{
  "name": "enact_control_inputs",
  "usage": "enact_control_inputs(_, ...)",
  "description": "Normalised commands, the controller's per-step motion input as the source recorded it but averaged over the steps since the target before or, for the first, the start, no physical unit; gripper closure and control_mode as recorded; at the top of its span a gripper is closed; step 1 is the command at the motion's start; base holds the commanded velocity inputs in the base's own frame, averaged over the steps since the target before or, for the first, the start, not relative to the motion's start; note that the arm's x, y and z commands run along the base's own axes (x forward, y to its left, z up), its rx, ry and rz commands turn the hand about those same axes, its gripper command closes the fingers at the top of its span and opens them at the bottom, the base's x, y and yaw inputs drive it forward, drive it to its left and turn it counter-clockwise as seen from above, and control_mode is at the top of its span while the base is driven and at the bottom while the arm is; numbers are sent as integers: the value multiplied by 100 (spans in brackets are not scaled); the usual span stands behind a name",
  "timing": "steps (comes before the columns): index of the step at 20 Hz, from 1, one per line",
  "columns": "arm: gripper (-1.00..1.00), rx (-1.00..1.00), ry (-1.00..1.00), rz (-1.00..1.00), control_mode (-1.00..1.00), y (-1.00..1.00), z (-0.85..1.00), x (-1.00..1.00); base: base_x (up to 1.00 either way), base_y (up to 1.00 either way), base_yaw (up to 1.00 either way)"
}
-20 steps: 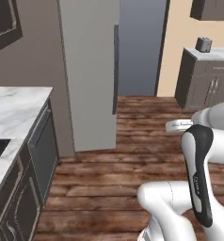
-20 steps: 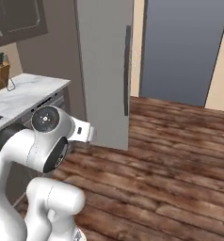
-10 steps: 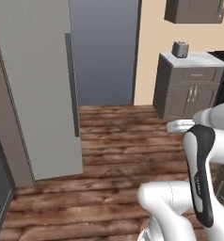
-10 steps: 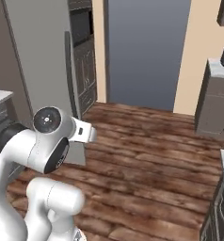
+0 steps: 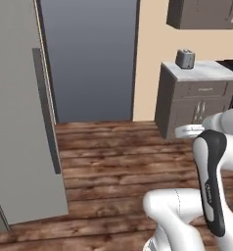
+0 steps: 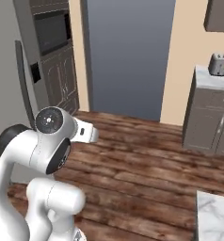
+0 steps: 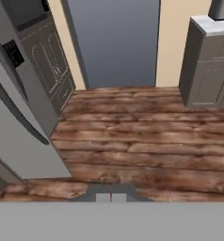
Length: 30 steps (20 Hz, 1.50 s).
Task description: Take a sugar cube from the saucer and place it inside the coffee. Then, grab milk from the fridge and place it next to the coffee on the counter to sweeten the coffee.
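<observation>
Fridge [image 5: 20,127] left, toaster [image 5: 185,58] on cabinet [image 5: 197,98] right.

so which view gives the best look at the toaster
The left base view: the toaster sits whole on the grey cabinet's top, slots visible. The right base view also shows it whole, near the edge. The hand view catches just its lower part, cut off at the top edge.

A home kitchen: a tall silver-grey fridge [image 5: 20,122] with a long vertical handle stands on a wood-plank floor [image 5: 118,162], and a dark microwave [image 6: 52,30] sits in tall cabinetry. Grey-brown cabinets [image 5: 194,105] carry a marble surface [image 5: 201,71] with a toaster [image 5: 185,58] (small and silver) beside a tan wall.
</observation>
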Motion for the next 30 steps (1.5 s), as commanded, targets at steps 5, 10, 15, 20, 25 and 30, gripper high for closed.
enact_control_inputs(5, 100, 0, 0, 0, 100, 0, 0, 0, 100, -39, 16)
enact_control_inputs(10, 100, 0, 0, 0, 100, 0, 0, 0, 100, -56, 16)
enact_control_inputs(15, 100, 0, 0, 0, 100, 0, 0, 0, 100, -69, 30)
enact_control_inputs(20, 100, 0, 0, 0, 100, 0, 0, 0, 100, -64, 52)
enact_control_inputs(25, 100, 0, 0, 0, 100, 0, 0, 0, 93, -45, 67)
enact_control_inputs(30, 100, 0, 0, 0, 100, 0, 0, 0, 71, -44, 74)
